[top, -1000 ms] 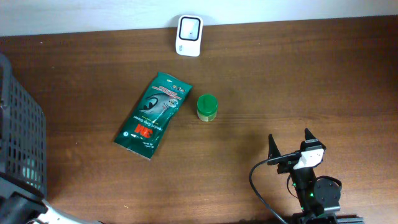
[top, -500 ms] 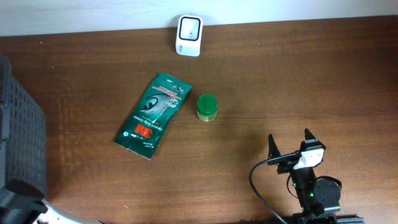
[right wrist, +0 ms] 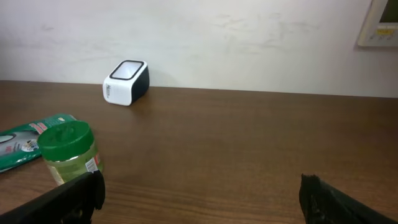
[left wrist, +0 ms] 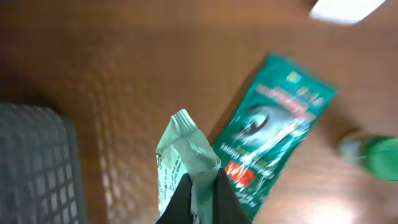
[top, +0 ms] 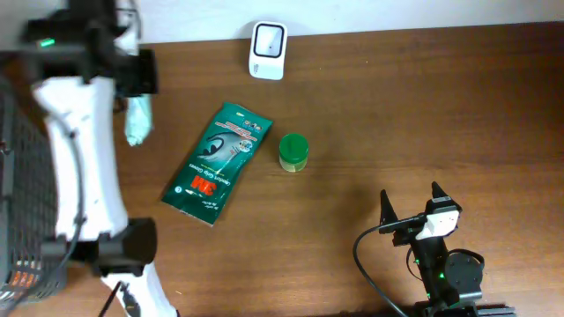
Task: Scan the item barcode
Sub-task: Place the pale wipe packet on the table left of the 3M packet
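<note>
Left hand (left wrist: pixel 202 186): clamped on pale pouch (left wrist: pixel 183 152), above bench's (top: pixel 397 106) back-left corner. Right hand (top: pixel 411 195): jaws wide, empty, near front-right edge. White scanner (top: pixel 267 39): back edge.

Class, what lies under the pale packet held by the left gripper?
Bare wooden table shows around and below the pale packet, pinched in the left gripper. The green 3M pack lies beside it, not beneath. The table patch directly below is covered.

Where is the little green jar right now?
Overhead, the green jar stands mid-table, just right of the dark green packet, with the white scanner behind it.
</note>
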Robot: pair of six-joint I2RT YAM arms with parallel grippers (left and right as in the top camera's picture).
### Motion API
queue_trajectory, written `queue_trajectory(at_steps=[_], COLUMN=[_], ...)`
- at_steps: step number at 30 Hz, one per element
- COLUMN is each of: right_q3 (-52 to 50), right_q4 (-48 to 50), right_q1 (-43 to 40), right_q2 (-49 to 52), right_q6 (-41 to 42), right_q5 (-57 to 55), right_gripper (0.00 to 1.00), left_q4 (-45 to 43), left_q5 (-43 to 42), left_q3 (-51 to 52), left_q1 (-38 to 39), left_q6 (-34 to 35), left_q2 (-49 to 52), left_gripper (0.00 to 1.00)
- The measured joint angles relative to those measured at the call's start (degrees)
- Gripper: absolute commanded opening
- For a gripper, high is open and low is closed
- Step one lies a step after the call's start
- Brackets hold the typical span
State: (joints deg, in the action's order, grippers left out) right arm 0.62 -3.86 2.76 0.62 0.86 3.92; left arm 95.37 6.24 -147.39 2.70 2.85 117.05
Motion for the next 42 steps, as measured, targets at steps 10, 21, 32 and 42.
queue_trajectory(at_steps=[10,21,32,42], right_q3=[0.0,0.0,0.0,0.0], right_q4=[0.0,0.0,0.0,0.0], right_q1=[0.0,0.0,0.0,0.0], right_q2=[0.0,0.0,0.0,0.0], right_q6=[0.0,0.0,0.0,0.0], right_q5=[0.0,0.0,0.0,0.0], right_gripper=[0.98,0.98,0.98,0.99], left_q4=[-29.9,-35.9,-22.3,-22.7], left_q5=[26.8,-1.1,2.2,9.6], left_q3=[44.3,55.3,38.8,36.4], left_q1=[3.9,3.4,3.9,3.6], left_q6=[7.7,13.4,13.7,13.2], left_q2=[8.4,7.6,9.0,9.0], left_gripper=[0.0,0.0,0.02,0.22])
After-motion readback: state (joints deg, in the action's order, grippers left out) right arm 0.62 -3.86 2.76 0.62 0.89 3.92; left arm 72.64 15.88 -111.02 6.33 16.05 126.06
